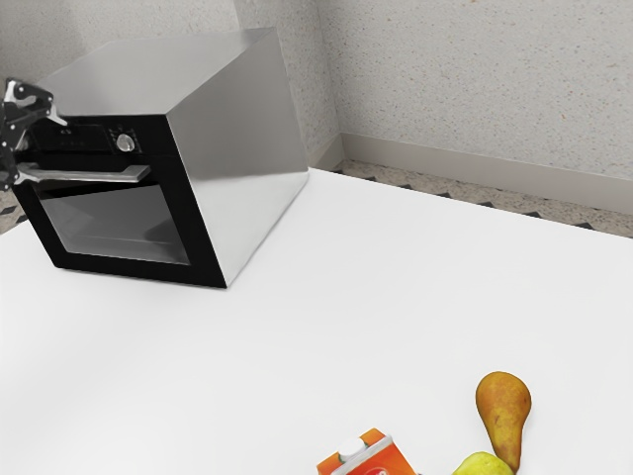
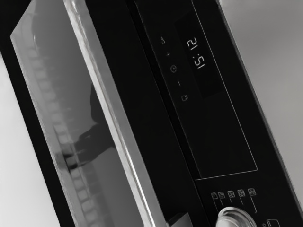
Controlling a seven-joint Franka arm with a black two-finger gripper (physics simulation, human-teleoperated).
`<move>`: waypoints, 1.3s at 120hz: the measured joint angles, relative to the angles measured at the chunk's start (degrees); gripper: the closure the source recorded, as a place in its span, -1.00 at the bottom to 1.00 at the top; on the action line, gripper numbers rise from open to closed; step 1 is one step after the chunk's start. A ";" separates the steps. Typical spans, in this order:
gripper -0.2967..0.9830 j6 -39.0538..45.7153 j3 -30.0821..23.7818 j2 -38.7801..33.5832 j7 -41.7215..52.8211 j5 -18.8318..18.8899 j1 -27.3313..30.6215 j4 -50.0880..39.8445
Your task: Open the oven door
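Bring the wide-spread gripper [image 1: 45,148] square to the handle [image 1: 89,175] across the shut oven door [image 1: 117,226], close firmly on the bar, then pull outward, probably in a downward arc. Avoid catching the knob [image 1: 125,142] above. Well apart on the table [image 1: 346,297], pear [image 1: 502,404] and carton [image 1: 374,460]: unlikely to block.
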 joint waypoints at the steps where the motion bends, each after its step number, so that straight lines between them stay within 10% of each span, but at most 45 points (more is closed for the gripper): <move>1: -0.53 0.15 -0.10 0.18 -0.11 0.01 0.11 0.00; 156: -0.53 9.06 -0.76 7.96 -5.68 2.80 -1.29 -7.41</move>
